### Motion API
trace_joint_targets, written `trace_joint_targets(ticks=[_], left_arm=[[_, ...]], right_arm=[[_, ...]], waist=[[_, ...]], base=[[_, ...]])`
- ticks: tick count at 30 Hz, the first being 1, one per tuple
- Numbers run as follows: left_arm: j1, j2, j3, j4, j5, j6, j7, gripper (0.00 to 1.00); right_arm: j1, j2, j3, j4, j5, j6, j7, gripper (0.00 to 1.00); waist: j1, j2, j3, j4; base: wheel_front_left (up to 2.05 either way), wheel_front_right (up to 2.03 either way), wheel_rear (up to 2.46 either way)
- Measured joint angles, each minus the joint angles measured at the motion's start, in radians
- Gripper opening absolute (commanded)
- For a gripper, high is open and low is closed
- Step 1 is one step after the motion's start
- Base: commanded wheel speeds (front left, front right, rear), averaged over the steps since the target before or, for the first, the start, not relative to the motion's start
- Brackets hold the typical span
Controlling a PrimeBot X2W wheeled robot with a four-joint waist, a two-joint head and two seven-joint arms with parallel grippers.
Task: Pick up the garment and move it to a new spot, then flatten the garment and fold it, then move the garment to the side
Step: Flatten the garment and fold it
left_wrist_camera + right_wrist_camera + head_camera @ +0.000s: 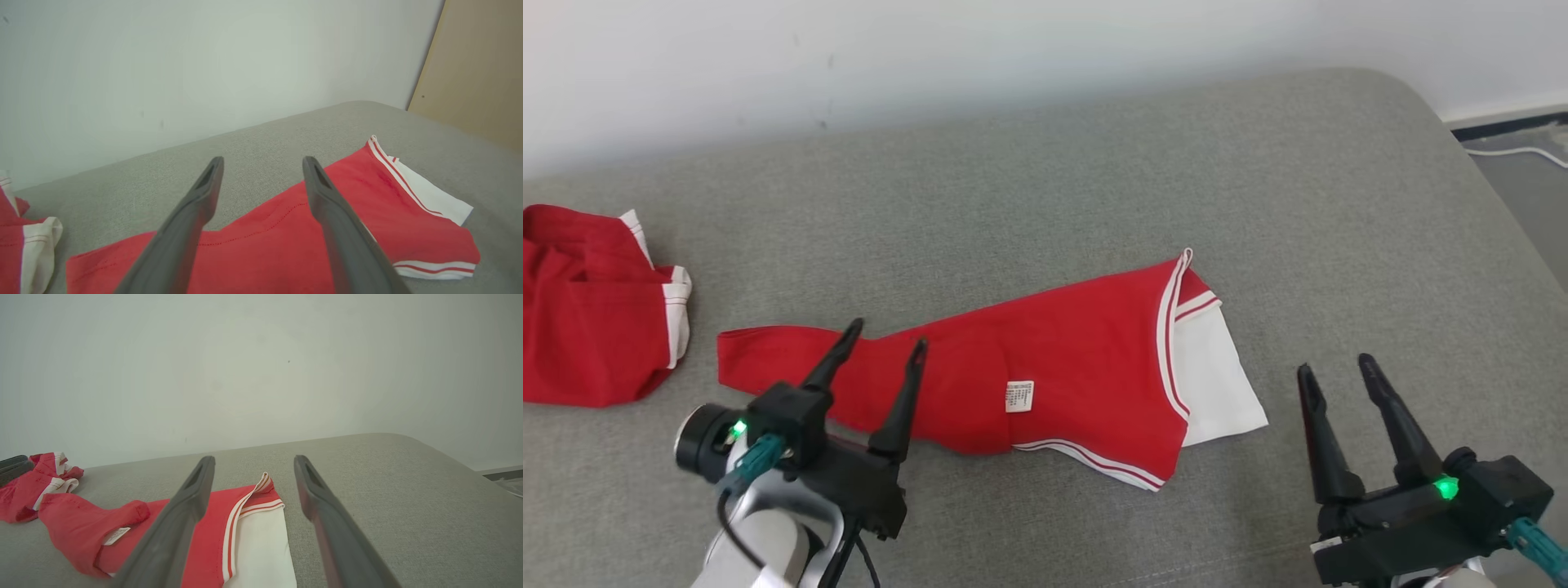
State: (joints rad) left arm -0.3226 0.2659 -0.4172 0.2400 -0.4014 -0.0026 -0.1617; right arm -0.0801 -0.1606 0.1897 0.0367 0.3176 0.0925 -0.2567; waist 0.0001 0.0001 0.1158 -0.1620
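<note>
Wall [1013, 49]: pale and plain, rising beyond both grippers' fingertips; in the left wrist view a tan panel [478, 73] stands to the right of the fingers.
Surface [1094, 163]: a wide grey woven cushion with a rounded corner ahead and to the right of the right gripper [1334, 364]. It looks soft with some give, so pressing down would likely dent it.
Garment [1078, 351]: red with white striped trim, lying crumpled and partly doubled over between the two grippers. Its narrow end [768, 347] runs under the left gripper [888, 333], and its white panel [1213, 367] is near the right gripper, on its left.
Handling: judged light, limp and not fragile. It will sag and bunch when lifted, and it may drag on the woven cushion.
Where to hold: probably the trimmed edge nearest the right gripper and the narrow end below the left one, so the cloth can stretch between them.
Second garment [580, 327]: a red and white heap well to the left of the left gripper.
Left gripper: fingers spread and empty, over the red cloth; I cannot tell whether they touch it.
Right gripper: fingers spread and empty, just short of the cloth.
Cable [1519, 151]: pale, on the floor far right of the right gripper.
Label [1019, 396]: a small white tag on the red cloth, between the grippers.
</note>
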Motion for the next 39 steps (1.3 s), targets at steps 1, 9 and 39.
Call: trace_joint_targets(ticks=[1, 9, 39], left_arm=[[-0.015, 0.000, -0.012, 0.015, 0.003, -0.010, 0.011, 1.00], [-0.136, -0.063, -0.058, 0.159, 0.012, -0.052, 0.089, 1.00], [-0.329, -0.160, -0.099, 0.563, 0.008, -0.050, 0.298, 0.10]], right_arm=[[-0.002, 0.003, 0.006, 0.000, 0.000, 0.004, 0.000, 1.00], [-0.029, 0.022, 0.030, 0.007, 0.000, 0.005, 0.000, 1.00], [-0.064, 0.049, 0.007, 0.048, 0.000, 0.013, 0.000, 1.00]], waist=[[0.0000, 0.0000, 0.005, -0.005], [0.0000, 0.0001, 0.046, -0.040], [-0.0001, -0.0001, 0.097, -0.126]], base=[[0.00, 0.00, 0.00], [0.00, 0.00, 0.00], [0.00, 0.00, 0.00]])
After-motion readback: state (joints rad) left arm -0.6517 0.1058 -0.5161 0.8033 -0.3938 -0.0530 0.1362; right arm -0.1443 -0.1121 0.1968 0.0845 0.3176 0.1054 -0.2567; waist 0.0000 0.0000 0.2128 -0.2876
